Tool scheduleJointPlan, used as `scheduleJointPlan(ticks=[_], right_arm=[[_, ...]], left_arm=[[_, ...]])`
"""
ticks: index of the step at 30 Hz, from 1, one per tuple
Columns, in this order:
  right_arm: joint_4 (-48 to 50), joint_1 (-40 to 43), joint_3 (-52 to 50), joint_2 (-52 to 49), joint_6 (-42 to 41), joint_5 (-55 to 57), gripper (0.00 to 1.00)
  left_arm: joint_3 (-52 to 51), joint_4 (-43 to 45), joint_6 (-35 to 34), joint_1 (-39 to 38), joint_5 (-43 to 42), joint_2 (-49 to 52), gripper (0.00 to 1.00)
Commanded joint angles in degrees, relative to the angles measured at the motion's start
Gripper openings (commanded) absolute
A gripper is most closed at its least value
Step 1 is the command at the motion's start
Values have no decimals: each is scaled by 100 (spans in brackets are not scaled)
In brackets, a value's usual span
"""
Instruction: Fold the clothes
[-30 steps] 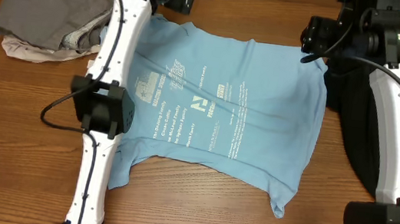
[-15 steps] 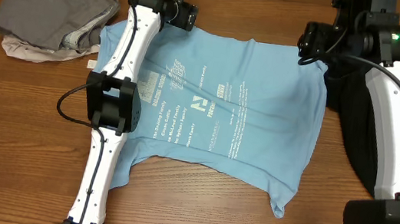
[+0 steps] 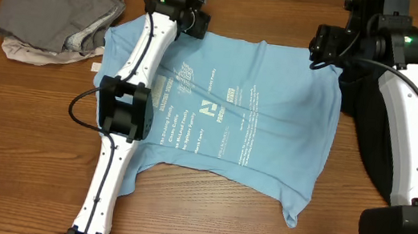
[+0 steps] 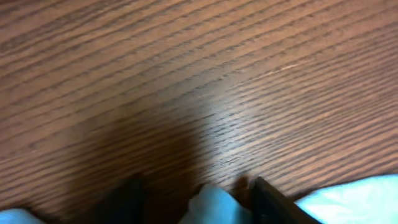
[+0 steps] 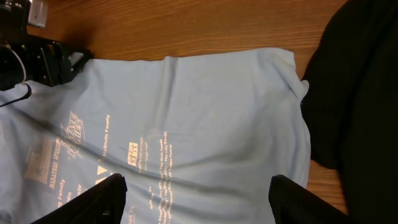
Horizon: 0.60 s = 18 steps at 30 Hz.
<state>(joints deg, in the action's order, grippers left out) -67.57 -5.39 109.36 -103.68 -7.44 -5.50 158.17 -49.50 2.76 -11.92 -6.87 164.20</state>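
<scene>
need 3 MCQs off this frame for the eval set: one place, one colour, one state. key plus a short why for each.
1. Where in the overhead view is the grey clothes pile?
A. upper left
B. lower right
C. centre

2. What colour is the garment just right of the light-blue T-shirt?
A. red
B. black
C. white

3. How does the light-blue T-shirt lie?
A. folded in half
B. balled up
C. spread flat, print up

Key:
1 A, the pile sits on the wood beside the shirt's upper-left corner.
2 B, dark cloth borders the shirt in both the overhead and right wrist views.
3 C, the whole block of print shows and no part is folded over.
</scene>
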Motion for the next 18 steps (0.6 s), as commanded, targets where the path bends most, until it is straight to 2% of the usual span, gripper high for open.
scheduleJointPlan(ticks=[1,5,7,8,13,18], right_arm=[[42,-11,-46,4,44,81,78],[101,-13,-46,4,44,98,79],[140,-13,-46,4,44,98,79],[149,-13,-46,4,44,98,79],[142,-13,-46,4,44,96,79],[136,-13,-46,4,44,96,79]], left_arm=[[57,55,-61,-22,190,44,45],[254,-37,-66,-22,505,7,35],[605,-291,-70,-20,581,-7,9],[813,-435,-74,-20,579,-7,4],[1598,-1115,-116,-22,581,-7,4],[2194,-1998,-479,-22,570,-98,4]])
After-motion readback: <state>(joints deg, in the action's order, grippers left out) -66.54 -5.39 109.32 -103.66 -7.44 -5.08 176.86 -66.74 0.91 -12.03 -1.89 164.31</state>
